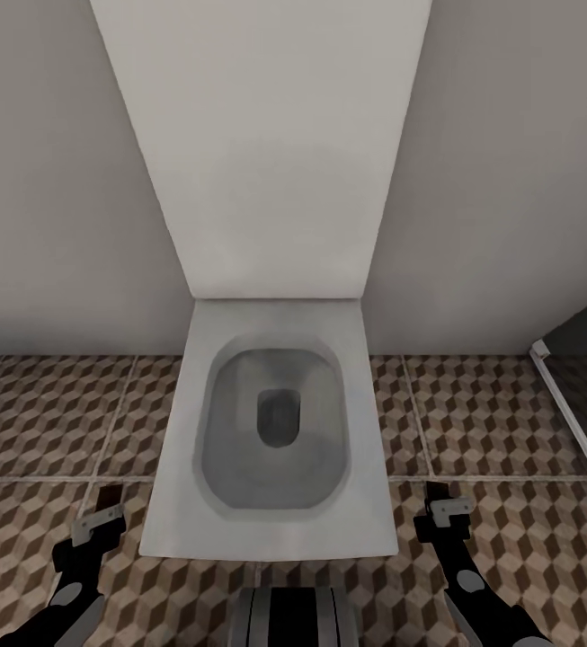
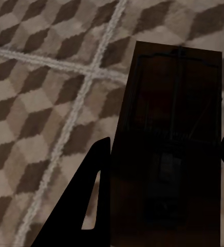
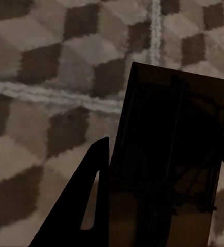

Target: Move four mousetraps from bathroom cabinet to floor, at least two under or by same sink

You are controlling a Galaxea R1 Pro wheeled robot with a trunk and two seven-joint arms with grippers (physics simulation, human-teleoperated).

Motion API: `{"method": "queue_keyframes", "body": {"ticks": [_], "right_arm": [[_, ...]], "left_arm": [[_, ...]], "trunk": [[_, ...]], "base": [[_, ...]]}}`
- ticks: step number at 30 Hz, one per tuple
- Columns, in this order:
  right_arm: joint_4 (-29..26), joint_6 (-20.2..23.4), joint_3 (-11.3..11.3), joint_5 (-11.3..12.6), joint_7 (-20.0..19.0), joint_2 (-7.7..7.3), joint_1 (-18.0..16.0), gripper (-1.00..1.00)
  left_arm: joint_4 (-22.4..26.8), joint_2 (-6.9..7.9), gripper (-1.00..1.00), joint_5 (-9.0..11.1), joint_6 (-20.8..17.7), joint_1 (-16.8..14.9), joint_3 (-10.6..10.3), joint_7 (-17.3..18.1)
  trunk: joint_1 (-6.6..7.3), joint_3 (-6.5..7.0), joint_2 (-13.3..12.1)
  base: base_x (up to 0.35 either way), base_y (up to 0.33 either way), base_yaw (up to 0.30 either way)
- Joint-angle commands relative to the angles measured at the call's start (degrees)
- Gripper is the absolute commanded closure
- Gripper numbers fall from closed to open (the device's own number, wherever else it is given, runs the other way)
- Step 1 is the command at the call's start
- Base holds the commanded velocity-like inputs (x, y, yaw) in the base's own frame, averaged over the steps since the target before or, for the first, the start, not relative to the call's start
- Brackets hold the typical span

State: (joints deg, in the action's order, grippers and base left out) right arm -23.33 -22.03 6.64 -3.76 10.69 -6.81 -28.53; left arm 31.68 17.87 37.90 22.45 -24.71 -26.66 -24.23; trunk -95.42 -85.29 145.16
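Left gripper (image 1: 106, 508): clenched on a mousetrap (image 2: 171, 139). Right gripper (image 1: 441, 503): same, second mousetrap (image 3: 173, 154). Risk: I face a toilet (image 1: 271, 440), no sink; release here misplaces both.

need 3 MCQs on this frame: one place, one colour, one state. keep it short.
1. What stands straight ahead of the robot, between its two arms?
A. a bathtub
B. a white toilet
C. a wooden cabinet

2. What colours is the bathroom floor?
A. brown and beige cube pattern
B. plain white
C. blue and grey stripes

3. What is in the grippers?
A. both are empty
B. the left alone holds a trap
C. each holds a dark-brown mousetrap

Key:
1 B: the toilet sits against the wall, with the left gripper and right gripper at either side of it.
2 A: the bathroom floor shows brown and beige cubes with pale grout.
3 C: one mousetrap sits between the left fingers, another mousetrap between the right fingers.
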Motion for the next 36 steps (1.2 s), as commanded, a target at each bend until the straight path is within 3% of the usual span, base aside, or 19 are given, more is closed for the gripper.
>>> {"method": "queue_keyframes", "body": {"ticks": [1,10,19,36], "right_arm": [[0.04,-0.03,0.31,-0.27,0.38,-0.04,-0.01,1.0],[0.04,-0.03,0.22,-0.16,0.38,-0.04,-0.01,1.0],[0.04,-0.03,0.22,-0.13,0.38,-0.04,-0.03,1.0],[0.04,-0.03,0.22,-0.24,0.38,-0.04,-0.03,1.0]], "left_arm": [[0.05,0.04,1.0,0.29,0.2,-0.06,-0.5,-0.61],[0.05,0.06,1.0,0.28,0.22,-0.06,-0.5,-0.56],[0.05,0.06,1.0,0.27,0.14,-0.05,-0.5,-0.57],[0.05,0.06,1.0,0.29,0.21,-0.06,-0.5,-0.55]], "trunk": [[0.01,-0.03,0.01],[0.01,-0.03,0.01],[-0.22,-2.03,0.13],[-0.22,-2.03,0.13]], "base": [[0.0,0.0,0.0],[0.0,0.0,0.0],[0.0,0.0,0.0],[0.0,0.0,0.0]]}}
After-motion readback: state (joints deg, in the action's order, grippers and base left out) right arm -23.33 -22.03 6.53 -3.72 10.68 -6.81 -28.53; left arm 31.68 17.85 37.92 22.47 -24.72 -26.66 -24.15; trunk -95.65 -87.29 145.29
